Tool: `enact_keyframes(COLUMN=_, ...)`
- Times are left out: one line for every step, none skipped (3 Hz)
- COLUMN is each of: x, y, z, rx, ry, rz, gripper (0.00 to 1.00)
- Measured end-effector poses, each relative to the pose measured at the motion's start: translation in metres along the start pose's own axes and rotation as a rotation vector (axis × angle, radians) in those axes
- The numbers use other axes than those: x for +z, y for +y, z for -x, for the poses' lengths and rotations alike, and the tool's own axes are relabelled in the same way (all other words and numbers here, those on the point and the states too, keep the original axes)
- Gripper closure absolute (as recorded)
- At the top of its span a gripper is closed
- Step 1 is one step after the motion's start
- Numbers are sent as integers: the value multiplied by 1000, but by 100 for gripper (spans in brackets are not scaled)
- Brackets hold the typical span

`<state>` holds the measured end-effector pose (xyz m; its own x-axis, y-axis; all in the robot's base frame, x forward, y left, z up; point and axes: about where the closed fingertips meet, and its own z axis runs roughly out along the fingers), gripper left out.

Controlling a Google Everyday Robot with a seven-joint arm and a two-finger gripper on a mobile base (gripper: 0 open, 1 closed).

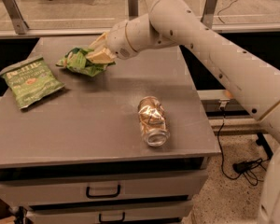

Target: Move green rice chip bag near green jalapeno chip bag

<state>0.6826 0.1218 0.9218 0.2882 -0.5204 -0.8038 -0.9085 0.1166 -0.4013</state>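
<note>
letting go of the rice bag point(79, 62) at its right end, the gripper point(101, 54) hangs over the far middle of the table point(98, 139), fingers point(102, 57) opening on the crumpled foil. the bag sticks out leftward from them, long axis roughly left to right, and seems lifted slightly off the top, with a shadow under it. the jalapeno bag point(31, 80) lies flat to the left and a little nearer the front, by the table's left edge; the two bags are close but apart, with a strip of bare grey top between. the move ahead looks like finishing the release. the top is smooth and level; a crushed can point(152, 120) lies on its side toward the right front, well away from the bag. drawers point(102, 190) sit below, and a cable point(245, 164) trails on the speckled floor at right.
</note>
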Motion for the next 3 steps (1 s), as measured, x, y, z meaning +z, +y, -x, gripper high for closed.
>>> enact_keyframes(x=1, y=19, z=-4, rx=-21, ry=-1, rz=60, gripper=37)
enact_keyframes(x=3, y=31, z=-3, rx=-23, ry=-15, rz=93, gripper=14)
enact_keyframes(x=-1, y=27, z=-4, rx=-16, ry=-12, rz=78, gripper=0)
